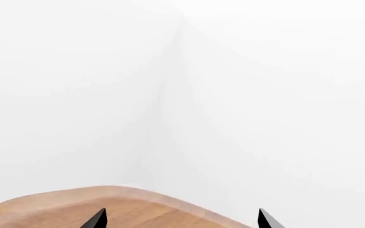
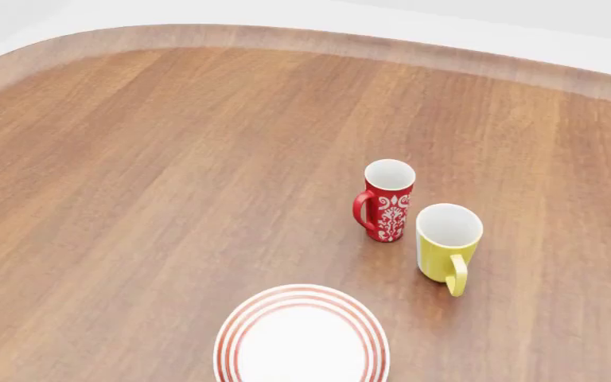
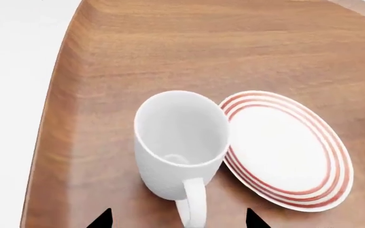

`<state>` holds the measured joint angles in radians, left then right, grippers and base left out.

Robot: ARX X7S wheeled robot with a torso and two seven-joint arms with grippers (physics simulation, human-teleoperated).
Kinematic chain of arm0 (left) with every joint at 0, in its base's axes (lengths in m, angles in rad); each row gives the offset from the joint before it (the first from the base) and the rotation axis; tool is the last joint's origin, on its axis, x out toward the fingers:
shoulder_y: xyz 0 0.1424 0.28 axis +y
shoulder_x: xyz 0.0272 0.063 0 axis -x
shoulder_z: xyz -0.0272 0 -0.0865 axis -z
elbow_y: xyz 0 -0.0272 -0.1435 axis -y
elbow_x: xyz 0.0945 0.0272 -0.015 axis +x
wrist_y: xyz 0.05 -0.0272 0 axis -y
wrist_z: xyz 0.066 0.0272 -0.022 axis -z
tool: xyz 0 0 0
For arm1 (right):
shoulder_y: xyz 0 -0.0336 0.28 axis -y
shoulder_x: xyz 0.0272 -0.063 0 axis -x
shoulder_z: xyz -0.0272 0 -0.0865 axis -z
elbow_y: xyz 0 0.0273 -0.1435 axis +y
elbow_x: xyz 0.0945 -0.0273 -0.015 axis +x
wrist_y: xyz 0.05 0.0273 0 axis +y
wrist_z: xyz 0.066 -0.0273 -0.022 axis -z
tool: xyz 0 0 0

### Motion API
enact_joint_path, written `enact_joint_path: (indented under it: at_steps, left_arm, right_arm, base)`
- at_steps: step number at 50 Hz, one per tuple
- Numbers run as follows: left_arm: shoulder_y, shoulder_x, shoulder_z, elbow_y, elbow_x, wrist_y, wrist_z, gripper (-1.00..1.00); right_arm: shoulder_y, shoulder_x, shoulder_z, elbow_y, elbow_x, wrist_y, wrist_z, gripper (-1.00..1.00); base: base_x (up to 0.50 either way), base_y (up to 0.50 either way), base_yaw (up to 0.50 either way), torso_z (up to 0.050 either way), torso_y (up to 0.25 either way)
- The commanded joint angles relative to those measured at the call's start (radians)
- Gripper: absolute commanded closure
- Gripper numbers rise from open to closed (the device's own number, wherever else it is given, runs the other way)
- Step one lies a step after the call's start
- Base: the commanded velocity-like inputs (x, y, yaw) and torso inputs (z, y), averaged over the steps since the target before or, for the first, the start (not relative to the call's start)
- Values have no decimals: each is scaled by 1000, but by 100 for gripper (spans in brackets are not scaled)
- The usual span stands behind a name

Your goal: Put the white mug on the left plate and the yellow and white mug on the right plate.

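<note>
**Mugs on the table, both pincers spread**

White mug (image 3: 181, 145) stands upright just beside a red-ringed plate (image 3: 288, 148), handle towards the right gripper (image 3: 178, 219), whose tips are spread wide around nothing. Left gripper (image 1: 181, 219) is parted too, at the table (image 1: 74, 209) edge. From the head, yellow and white mug (image 2: 448, 247) sits beside a red mug (image 2: 387, 200), the same ringed plate (image 2: 301, 338) nearby

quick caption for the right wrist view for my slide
Right hand open over the upright white mug, which stands beside a red-ringed white plate on the wooden table.
</note>
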<state>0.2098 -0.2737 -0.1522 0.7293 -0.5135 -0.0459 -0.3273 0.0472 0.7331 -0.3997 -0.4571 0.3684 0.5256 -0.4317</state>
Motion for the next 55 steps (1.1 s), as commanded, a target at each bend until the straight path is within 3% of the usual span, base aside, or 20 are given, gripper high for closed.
enact_joint_path:
  at_steps: [1, 55]
  left_arm:
    - [5, -5, 2, 1, 2, 8, -2, -100]
    - [28, -29, -5, 10, -20, 39, -16, -100]
  right_arm:
    - [83, -12, 0, 116, 29, -16, -76, -100]
    - [238, -145, -136, 449, -56, -66, -165, -100]
  base:
    - [0, 0, 0, 0, 0]
    - [0, 0, 0, 0, 0]
